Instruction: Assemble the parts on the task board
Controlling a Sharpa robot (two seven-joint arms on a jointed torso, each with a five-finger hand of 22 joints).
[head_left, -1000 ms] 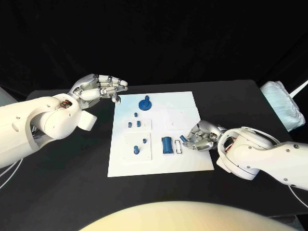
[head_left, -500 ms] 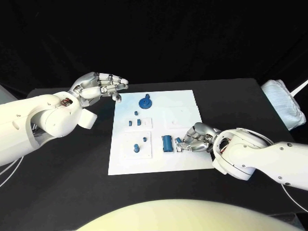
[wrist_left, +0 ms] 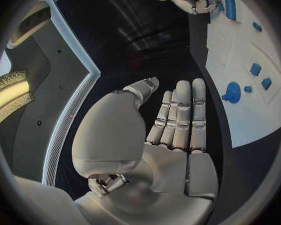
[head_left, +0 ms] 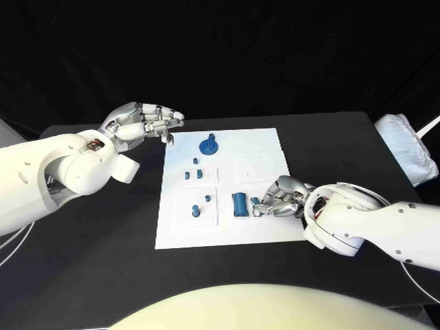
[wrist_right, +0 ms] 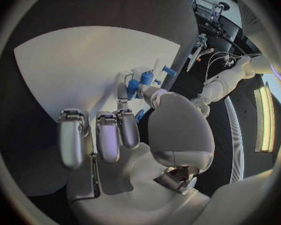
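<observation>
— Right hand (head_left: 280,198) first: what has it done in the last second?

— In the head view it has slid inward from the right edge of the flat white task board (head_left: 260,148). Its fingertips now sit just beside the blue cylinder part (head_left: 240,204) in the board's near half. A tiny blue piece (head_left: 256,201) shows between the fingertips and the cylinder.

— Is it holding that piece?

— Most likely. The fingers are closed on it, but the contact is too small to read.

— And the other arm?

— The left hand (head_left: 141,124) has stayed where it was, hovering over the black tabletop (head_left: 101,227) by the board's far left corner. Nearest to it is the round blue knob-shaped part (head_left: 208,146).

— Left wrist view?

— The left hand (wrist_left: 172,130) lies flat, fingers stretched out side by side and holding nothing. The knob-shaped part (wrist_left: 232,91) rests on the board (wrist_left: 240,60), apart from it.

— Right wrist view?

— The right hand (wrist_right: 134,140) is over the board (wrist_right: 72,70) with its fingers curled. Its thumb reaches toward a cluster of blue parts (wrist_right: 133,87).

— So where does the task stand?

— My guess is the right hand is closing in to seat a part by the cylinder. Several blue pieces still lie loose, so assembly looks far from done.
</observation>
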